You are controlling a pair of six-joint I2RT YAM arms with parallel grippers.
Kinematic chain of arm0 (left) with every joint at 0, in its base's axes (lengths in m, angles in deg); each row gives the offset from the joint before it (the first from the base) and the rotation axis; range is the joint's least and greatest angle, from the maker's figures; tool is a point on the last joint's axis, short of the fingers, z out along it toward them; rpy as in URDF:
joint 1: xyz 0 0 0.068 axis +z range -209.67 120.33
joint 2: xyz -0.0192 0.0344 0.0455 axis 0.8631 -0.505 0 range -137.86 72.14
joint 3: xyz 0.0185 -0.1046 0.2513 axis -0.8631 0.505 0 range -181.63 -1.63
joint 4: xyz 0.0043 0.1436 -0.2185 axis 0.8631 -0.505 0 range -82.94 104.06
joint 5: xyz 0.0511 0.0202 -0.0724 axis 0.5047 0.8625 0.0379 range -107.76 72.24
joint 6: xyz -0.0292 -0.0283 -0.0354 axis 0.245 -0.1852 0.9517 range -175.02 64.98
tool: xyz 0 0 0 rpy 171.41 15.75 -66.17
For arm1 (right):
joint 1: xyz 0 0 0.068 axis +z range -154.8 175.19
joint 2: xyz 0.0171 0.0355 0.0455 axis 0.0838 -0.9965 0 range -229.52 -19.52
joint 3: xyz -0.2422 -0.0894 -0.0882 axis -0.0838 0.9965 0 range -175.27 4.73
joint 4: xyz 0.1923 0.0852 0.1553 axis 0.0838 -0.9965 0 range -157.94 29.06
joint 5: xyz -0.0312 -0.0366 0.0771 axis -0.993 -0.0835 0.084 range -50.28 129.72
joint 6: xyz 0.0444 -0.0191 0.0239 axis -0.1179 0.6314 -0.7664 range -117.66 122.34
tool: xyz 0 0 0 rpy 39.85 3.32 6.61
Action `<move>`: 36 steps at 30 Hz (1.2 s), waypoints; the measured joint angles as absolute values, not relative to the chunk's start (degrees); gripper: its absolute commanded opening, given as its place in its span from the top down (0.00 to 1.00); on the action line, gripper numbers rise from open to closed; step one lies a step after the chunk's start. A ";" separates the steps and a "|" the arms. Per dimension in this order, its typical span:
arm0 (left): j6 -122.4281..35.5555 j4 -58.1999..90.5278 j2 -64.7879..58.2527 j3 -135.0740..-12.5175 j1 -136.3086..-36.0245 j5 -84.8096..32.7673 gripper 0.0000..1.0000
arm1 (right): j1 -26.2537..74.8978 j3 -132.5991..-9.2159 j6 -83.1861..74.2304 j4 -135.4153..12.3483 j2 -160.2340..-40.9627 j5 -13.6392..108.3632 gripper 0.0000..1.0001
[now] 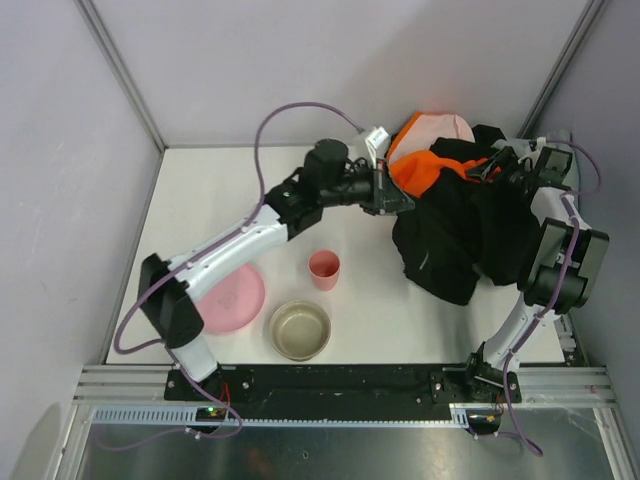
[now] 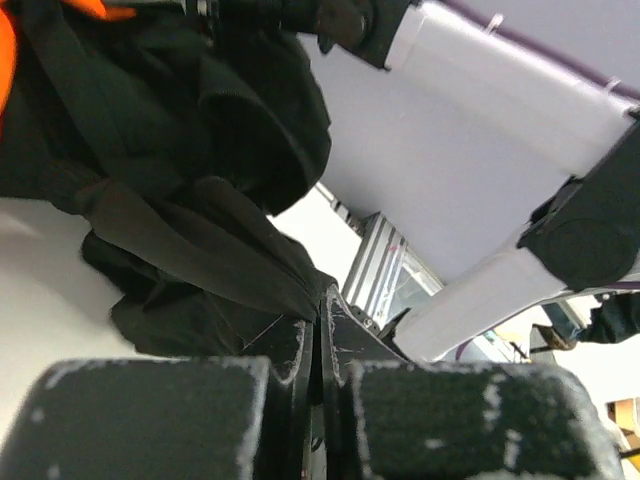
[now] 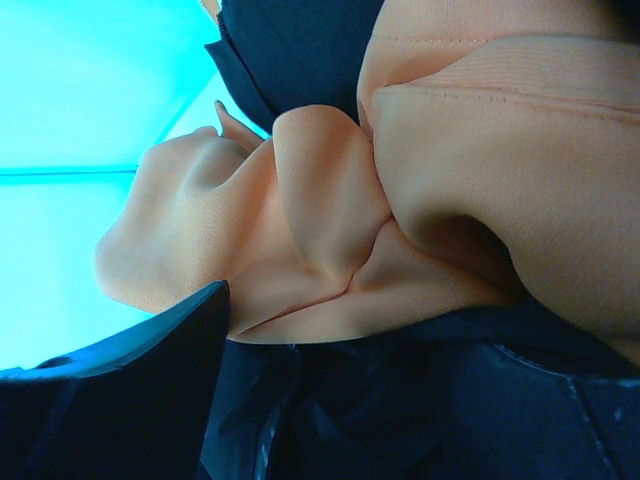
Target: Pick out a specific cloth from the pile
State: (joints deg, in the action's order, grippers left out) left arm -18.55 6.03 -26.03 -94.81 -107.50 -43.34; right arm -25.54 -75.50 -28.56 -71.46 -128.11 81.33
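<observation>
**Asker:** Metal rail [image 1: 340, 385] carrying both arms lies nearest in the overhead view. Where is the clothing?

**Describer:** The black cloth [image 1: 440, 250] lies just beyond the left gripper [image 1: 398, 203], at the near side of the pile [image 1: 450, 190]. The right gripper [image 1: 487, 170] reaches into the pile's opposite side.

**Asker:** And the left wrist camera?

**Describer:** Its jaws are almost shut, pinching a fold of black cloth right at their tips.

**Asker:** The right wrist?

**Describer:** Orange fabric [image 3: 330, 230] fills the view just ahead of the jaws. They stand wide open.
</observation>
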 measured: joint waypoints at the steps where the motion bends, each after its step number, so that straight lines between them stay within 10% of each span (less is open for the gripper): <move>1: -18.55 5.94 -24.90 -94.81 -106.95 -43.69 0.99 | -25.69 -75.17 -28.47 -71.94 -127.41 81.04 0.14; 7: -18.48 5.44 -18.10 -95.08 -102.06 -46.73 0.99 | -27.28 -71.59 -26.46 -76.53 -121.01 77.78 0.01; 36: -14.57 5.72 -8.35 -98.70 -79.50 -56.74 0.99 | -29.75 -47.76 -22.96 -87.09 -84.77 65.81 0.01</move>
State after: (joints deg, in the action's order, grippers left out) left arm -14.57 5.72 -8.35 -98.70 -79.50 -56.74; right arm -29.75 -47.76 -22.96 -87.09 -84.77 65.81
